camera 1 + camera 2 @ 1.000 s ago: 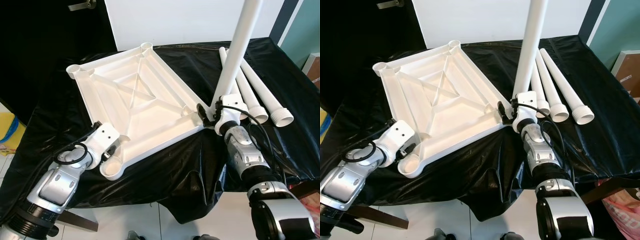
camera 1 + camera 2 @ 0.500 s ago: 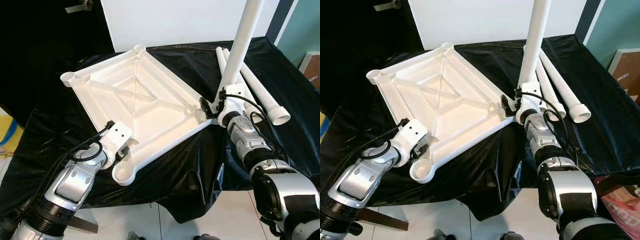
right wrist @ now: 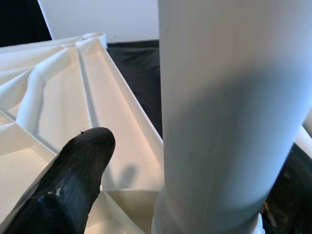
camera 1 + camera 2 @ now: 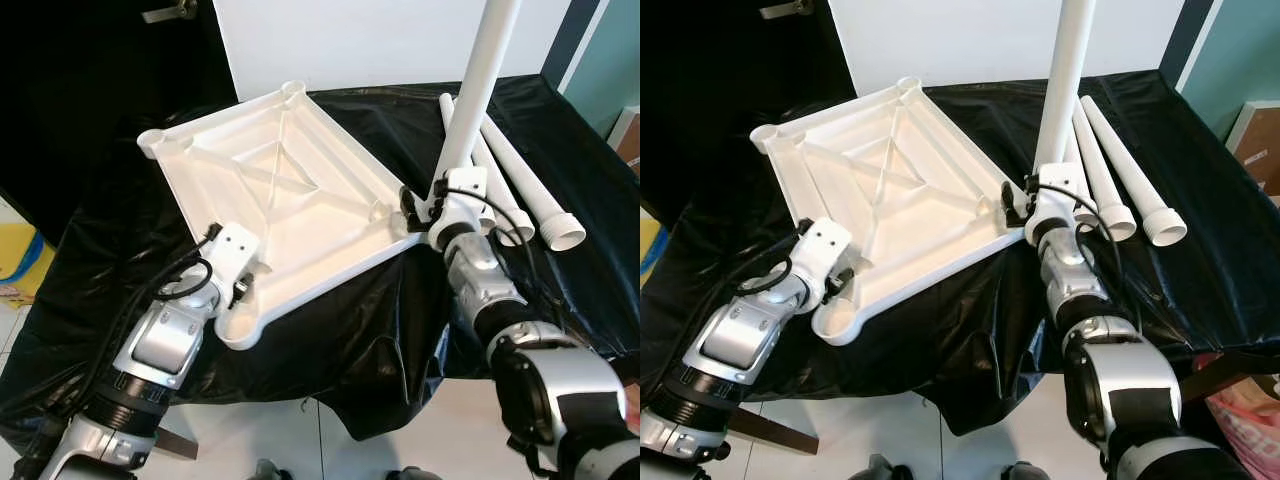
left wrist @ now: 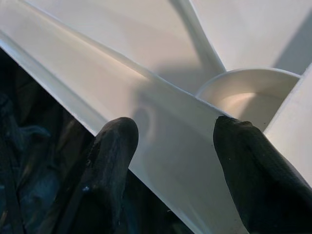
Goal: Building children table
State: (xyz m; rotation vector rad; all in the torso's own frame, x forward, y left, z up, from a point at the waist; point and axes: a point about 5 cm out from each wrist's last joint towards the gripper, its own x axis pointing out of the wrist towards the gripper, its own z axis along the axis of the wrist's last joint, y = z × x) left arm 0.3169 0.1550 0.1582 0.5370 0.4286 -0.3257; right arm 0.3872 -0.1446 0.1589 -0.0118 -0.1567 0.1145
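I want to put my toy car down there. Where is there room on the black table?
There's bare black cloth behind the tabletop, between its far corner and the loose legs. More lies right of those legs. The near edge is crowded: the left gripper and right gripper work there with the upright leg.

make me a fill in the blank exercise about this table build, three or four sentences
1. The white tabletop lies upside down on a ____ plastic sheet.
2. The right gripper holds one white leg standing ____ at the tabletop's right corner.
3. The number of spare legs lying flat on the sheet to the right is ____.
4. The left gripper has its fingers on either side of the tabletop's ____ beside an empty corner socket.

Missing words: black; upright; three; rim
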